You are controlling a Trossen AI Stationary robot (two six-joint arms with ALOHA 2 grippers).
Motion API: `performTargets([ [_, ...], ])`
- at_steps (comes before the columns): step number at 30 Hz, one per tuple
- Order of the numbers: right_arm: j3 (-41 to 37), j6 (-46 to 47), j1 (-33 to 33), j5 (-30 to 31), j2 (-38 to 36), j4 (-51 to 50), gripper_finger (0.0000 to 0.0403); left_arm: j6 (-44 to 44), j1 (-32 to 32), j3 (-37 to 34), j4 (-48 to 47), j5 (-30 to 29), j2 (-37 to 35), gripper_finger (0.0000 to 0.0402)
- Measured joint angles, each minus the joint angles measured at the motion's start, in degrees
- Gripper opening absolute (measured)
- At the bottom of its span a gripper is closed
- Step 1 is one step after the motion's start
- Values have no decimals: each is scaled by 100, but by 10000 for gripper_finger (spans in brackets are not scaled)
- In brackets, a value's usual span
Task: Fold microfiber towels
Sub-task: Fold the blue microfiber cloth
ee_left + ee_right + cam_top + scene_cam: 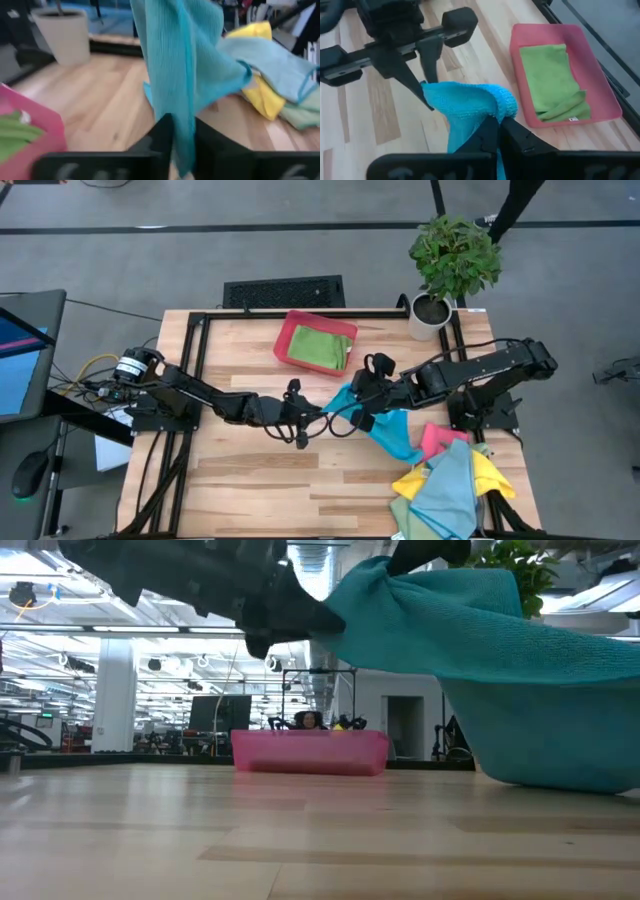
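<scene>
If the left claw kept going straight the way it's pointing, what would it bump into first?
Probably the hanging part of the teal towel. The left claw, shut on the teal towel, points across the table and slightly down, below the right claw.

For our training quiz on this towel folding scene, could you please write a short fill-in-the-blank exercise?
1. Both grippers, the left gripper and the right gripper, are shut on the ____ towel.
2. The red tray holds a folded ____ towel.
3. The potted plant stands beside the tray in a ____ pot.

Missing words: teal; green; white
</scene>
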Motion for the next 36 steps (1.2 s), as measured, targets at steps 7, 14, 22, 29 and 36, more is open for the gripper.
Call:
performTargets([
  [7, -4, 74, 64, -116, 0, -337, 36, -384, -159, 4, -1213, 63, -539, 1],
  [14, -13, 64, 193, -460, 109, -339, 54, -553, -525, 4, -2167, -426, -1349, 0],
  [22, -112, 88, 207, -583, 792, -240, 124, -1040, -716, 0, -3159, -450, -1794, 0],
  [29, -107, 270, 136, -582, 1601, -180, 170, -1324, -828, 0, -3490, -444, -1792, 0],
  [36, -109, 592, 178, -879, 2165, 93, 175, -1388, -959, 0, -3720, -440, -1792, 0],
])
